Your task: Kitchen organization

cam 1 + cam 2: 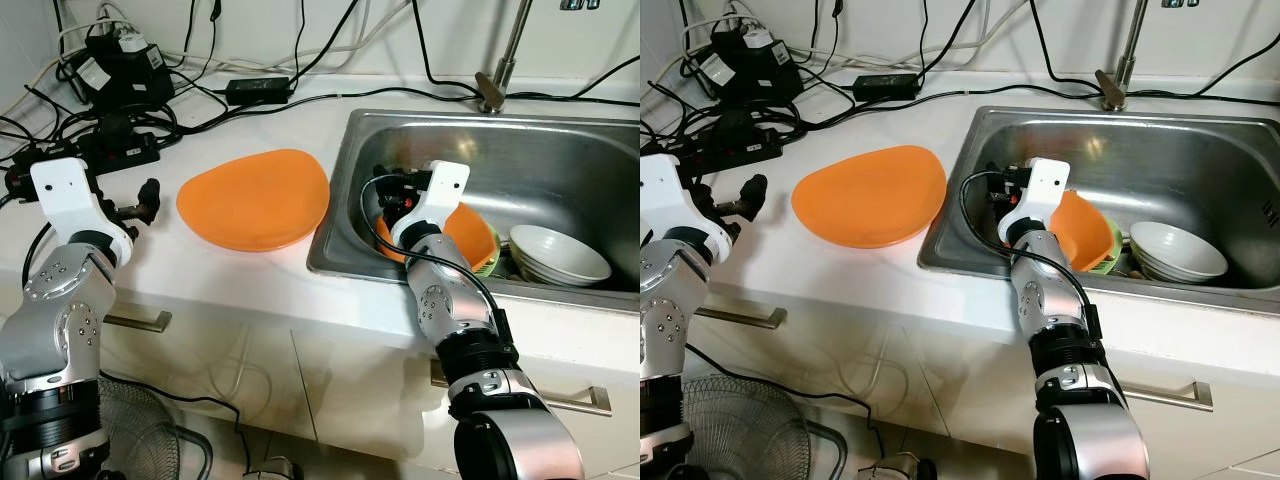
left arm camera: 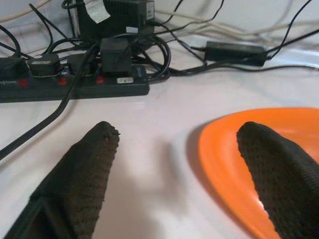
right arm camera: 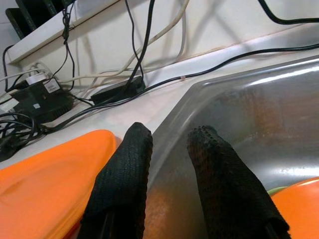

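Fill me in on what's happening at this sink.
The robot stands at a kitchen counter sorting dishes. Its right gripper is above the steel sink, jaws slightly apart and empty, beside an orange bowl that sits next to a white bowl. Its left gripper hovers open over the countertop, just left of an orange plate lying there. A power strip and tangled cables sit behind.
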Controlling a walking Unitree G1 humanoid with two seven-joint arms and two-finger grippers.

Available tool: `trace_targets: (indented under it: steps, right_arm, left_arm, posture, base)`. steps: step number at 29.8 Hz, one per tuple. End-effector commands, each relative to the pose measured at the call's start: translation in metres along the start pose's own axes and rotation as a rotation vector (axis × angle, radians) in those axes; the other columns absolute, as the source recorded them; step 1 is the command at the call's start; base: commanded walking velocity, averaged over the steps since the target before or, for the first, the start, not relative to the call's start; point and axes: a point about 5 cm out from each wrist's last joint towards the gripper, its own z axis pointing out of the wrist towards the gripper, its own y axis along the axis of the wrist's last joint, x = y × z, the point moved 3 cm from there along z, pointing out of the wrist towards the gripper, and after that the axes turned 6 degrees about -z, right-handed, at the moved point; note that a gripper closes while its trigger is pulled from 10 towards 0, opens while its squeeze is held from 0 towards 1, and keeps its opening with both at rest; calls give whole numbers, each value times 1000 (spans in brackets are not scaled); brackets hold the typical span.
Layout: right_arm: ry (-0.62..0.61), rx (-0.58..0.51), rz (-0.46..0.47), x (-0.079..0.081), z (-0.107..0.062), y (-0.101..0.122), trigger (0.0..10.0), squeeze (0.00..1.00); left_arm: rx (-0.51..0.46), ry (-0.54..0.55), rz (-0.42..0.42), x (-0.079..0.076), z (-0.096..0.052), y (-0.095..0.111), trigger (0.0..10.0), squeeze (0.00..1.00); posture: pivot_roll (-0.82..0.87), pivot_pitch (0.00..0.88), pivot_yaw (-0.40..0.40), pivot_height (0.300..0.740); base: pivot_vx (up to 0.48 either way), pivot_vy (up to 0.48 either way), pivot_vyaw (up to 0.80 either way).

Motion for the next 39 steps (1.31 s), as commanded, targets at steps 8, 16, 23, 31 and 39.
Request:
trace_targets:
  steps: [8, 16, 23, 31, 39]
  right_arm:
    - [19, 5, 10, 4, -2, -2, 10000, 0]
    - [24, 8, 7, 5, -1, -2, 10000, 0]
    - [28, 2, 5, 5, -1, 0, 10000, 0]
    - [17, 2, 0, 1, -2, 1, 10000, 0]
    - [11, -2, 0, -2, -1, 4, 10000, 0]
  left_arm:
    - [109, -123, -139, -20, -7, -16, 10000, 0]
    - [191, -80, -155, -21, -8, -23, 10000, 0]
    - [318, -57, -175, -24, -11, -49, 10000, 0]
    - [329, -104, -274, -40, -7, -47, 10000, 0]
    - [329, -112, -369, -45, -7, -44, 10000, 0]
  posture:
    - [227, 35, 129, 740]
    - [232, 29, 126, 740]
    - [228, 42, 126, 740]
    - [220, 55, 126, 740]
    - [221, 67, 126, 740]
  base:
    - [0, 0, 0]
    - [0, 0, 0]
    - [0, 0, 0]
    - [0, 0, 0]
    - [0, 0, 0]
